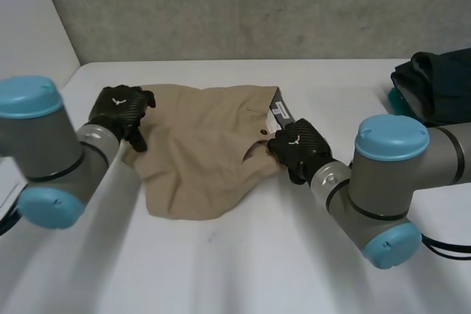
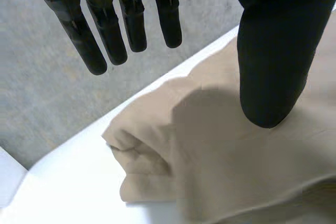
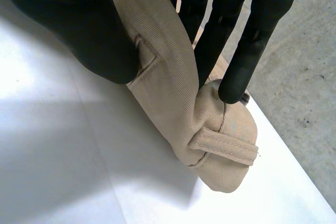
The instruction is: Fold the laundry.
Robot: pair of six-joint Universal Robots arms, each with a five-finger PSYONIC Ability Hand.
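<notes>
While the tan garment point(image 1: 199, 145) lies crumpled mid-table on the white table point(image 1: 243, 270), both hands sit at its ends. Cloth is a matte woven twill with a fine diagonal rib, soft folds and stitched hems. Outline is irregular, wide across the far side and narrowing toward the near-left. The long axis looks roughly left-right, with the waist end at the right, where a white label point(image 1: 280, 109) shows on the dark inner band, and the other end pointing left.

The right hand point(image 1: 298, 148) is at the right edge, on the waistband. In the right wrist view its thumb point(image 3: 84, 30) and fingers point(image 3: 247, 51) clamp a bunched strip of the waistband between them. A sewn belt loop point(image 3: 223, 148) lies across the rounded fold just past the fingertips.

The left hand point(image 1: 119, 112) is at the far-left corner. In the left wrist view its fingers point(image 2: 105, 30) are straight and spread apart, clear of the cloth, with the thumb point(image 2: 273, 51) over the tan fabric, whose corner is rolled under.

A dark clothes pile point(image 1: 438, 82) sits far right, well apart. A grey textured wall point(image 1: 257, 5) runs behind the table.
</notes>
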